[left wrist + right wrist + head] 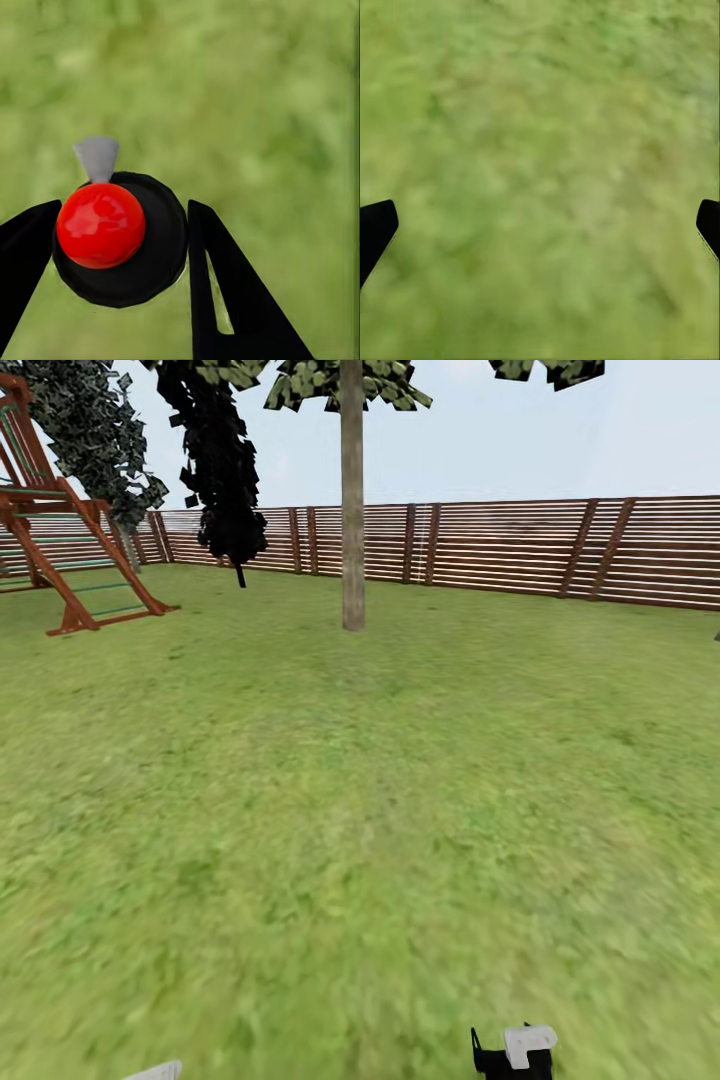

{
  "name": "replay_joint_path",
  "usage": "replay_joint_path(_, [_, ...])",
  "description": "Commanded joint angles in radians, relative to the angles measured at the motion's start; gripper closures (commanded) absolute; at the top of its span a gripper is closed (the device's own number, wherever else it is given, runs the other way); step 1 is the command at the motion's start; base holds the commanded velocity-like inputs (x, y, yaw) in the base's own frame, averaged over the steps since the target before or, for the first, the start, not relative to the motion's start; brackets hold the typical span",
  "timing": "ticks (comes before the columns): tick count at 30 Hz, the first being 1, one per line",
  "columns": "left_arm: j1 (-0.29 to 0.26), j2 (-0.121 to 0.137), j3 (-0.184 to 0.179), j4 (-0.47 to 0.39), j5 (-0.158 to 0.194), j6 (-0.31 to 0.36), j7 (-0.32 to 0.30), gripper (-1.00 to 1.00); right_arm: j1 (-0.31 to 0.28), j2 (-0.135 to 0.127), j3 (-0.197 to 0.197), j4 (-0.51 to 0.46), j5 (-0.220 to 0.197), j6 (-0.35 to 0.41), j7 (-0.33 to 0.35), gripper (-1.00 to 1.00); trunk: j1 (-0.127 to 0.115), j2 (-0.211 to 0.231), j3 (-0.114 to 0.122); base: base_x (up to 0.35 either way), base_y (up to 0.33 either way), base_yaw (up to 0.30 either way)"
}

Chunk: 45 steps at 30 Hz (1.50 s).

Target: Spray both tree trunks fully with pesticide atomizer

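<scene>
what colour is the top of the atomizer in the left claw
Bright red, on a black body; the pesticide atomizer shows best in the left wrist view.

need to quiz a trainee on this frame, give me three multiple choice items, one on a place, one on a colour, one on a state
1. Where does the tree trunk stand?
A. on the lawn in front of the fence
B. behind the fence
C. under the swing frame

2. What colour is the top of the pesticide atomizer?
A. blue
B. red
C. white

3. How is the right gripper?
A. shut on a bottle
B. shut on nothing
C. open

Answers: 1 A, the trunk meets the grass on the near side of the slats. 2 B, a red ball sits on the black body between the left gripper fingers. 3 C, its fingertips sit far apart over bare grass.
</scene>
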Motion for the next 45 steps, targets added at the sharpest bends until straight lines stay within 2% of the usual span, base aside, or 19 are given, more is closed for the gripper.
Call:
replay_joint_path(1, [0.0,0.0,-0.008,0.0,0.008,-0.003,0.001,1.0,0.0,0.0,0.009,0.0,-0.006,-0.001,-0.004,-1.0,0.0,0.0,-0.001,0.339,0.0,0.0])
replay_joint_path(31, [0.0,0.0,-0.008,0.0,0.008,-0.003,0.001,1.0,0.0,0.0,0.009,-0.001,-0.007,-0.002,-0.006,-1.0,0.0,0.0,-0.001,0.339,0.0,0.0])
replay_joint_path(45, [0.0,-0.001,-0.008,0.0,0.008,-0.003,0.001,1.0,0.0,-0.002,0.013,-0.037,-0.002,-0.003,0.002,-1.0,0.0,0.0,-0.001,0.339,0.0,0.0])
